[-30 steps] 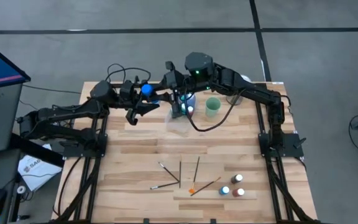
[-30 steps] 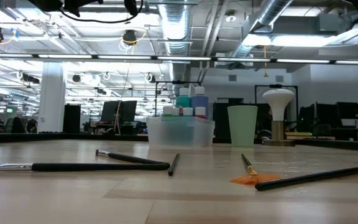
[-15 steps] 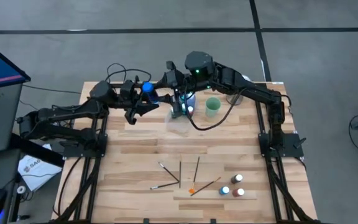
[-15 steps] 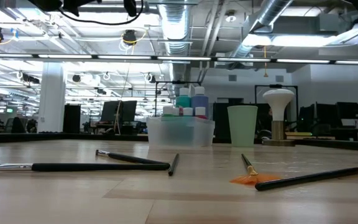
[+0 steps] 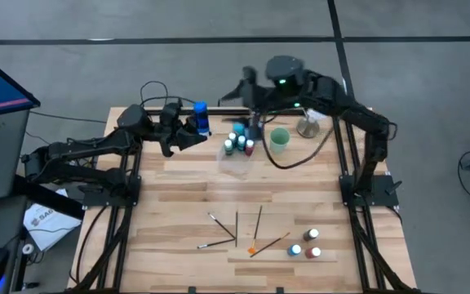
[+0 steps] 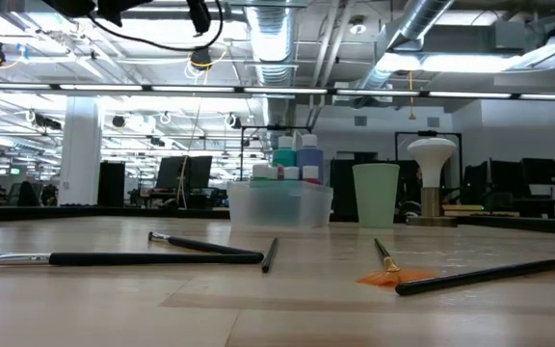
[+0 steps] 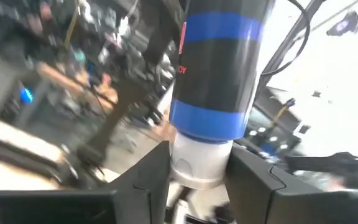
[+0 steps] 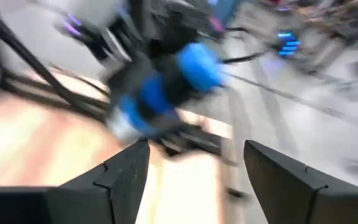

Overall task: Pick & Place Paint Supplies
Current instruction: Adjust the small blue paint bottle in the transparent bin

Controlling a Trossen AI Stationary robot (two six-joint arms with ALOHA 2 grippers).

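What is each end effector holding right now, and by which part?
The left end effector grips the blue paint bottle at its white cap end. The right end effector is open and holds nothing.

A: What is the left arm doing?
B: It is reaching in from the left edge toward the table's far side, and the left gripper (image 5: pixel 192 131) is clamping its fingers (image 7: pixel 143 180) on the white-capped end of a blue bottle (image 7: pixel 216 74).

A: And the right arm?
B: It is arching from its base at the right edge over the far side, with the right gripper (image 8: pixel 191 180) holding its fingers spread and gripping nothing.
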